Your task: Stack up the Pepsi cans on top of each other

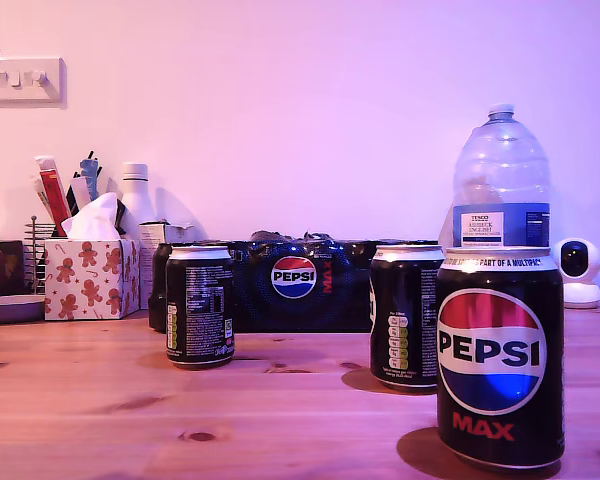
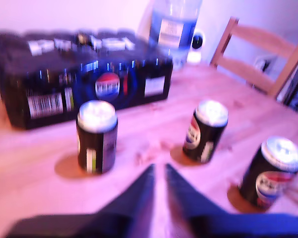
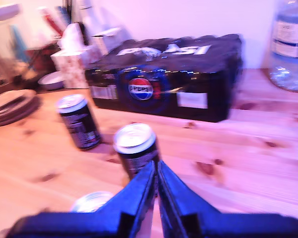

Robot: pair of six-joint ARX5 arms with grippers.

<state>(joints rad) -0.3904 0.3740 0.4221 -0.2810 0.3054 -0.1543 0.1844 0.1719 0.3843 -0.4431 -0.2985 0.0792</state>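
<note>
So here's where we're at: three Pepsi cans standing upright on the wooden table (image 1: 100, 410), all well apart, nothing stacked yet; in the exterior view there's the far can (image 1: 200, 305) toward that view's left with its nutrition text facing out, the middle can (image 1: 406, 315) right of centre, and the near can (image 1: 500, 360) big at that view's right with the globe logo showing.

My first gripper (image 2: 159, 171) hangs above the table with its jaws nearly together, just a thin sliver between the tips, holding nothing; ahead of it the three cans fan out, and its tips aim at bare wood between the far can (image 2: 97, 136) and the middle can (image 2: 206, 130), so neither is lined up.

My second gripper (image 3: 156, 168) is also almost closed and empty; the middle can (image 3: 135, 148) sits right ahead of its tips, long axis vertical, so we'd guess this arm is nearer for a grab, though the jaws would have to spread first.

Cans look like smooth glossy aluminium cylinders with silver rimmed tops, probably slippery; behind them the dark shrink-wrapped multipack (image 1: 300, 285) and the clear ribbed water bottle (image 1: 500, 180); wrist views are blurry, so fine detail's a guess.
</note>
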